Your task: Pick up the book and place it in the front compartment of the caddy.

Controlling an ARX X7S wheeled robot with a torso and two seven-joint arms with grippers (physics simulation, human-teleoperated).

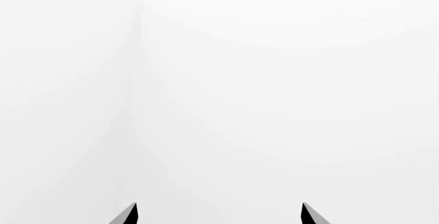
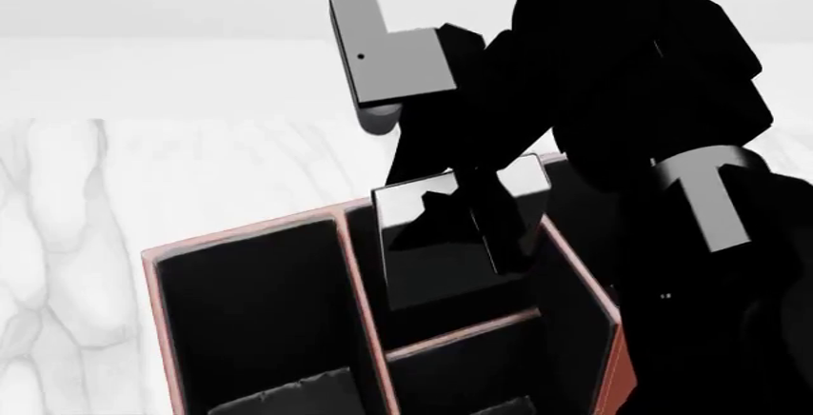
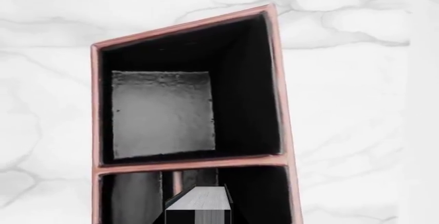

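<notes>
The black book (image 2: pixel 439 248) hangs tilted in my right gripper (image 2: pixel 481 207), which is shut on its upper part. The book's lower end dips into the caddy (image 2: pixel 159 272), in the split column, in the small cell on the far side of the low cross divider (image 2: pixel 458 331). In the right wrist view the book's white page edge (image 3: pixel 200 202) sits between the jaws, over one squarish cell, with the divider (image 3: pixel 192 163) and the second cell beyond. My left gripper (image 1: pixel 219 215) is open and empty, facing blank white. Its fingertips (image 1: pixel 127 216) stand wide apart.
The caddy stands on a white marble table (image 2: pixel 89 196). A long black-lined cell (image 2: pixel 254 310) lies left of the split column and another (image 2: pixel 578 306) right of it. My right arm (image 2: pixel 635 82) fills the upper right of the head view.
</notes>
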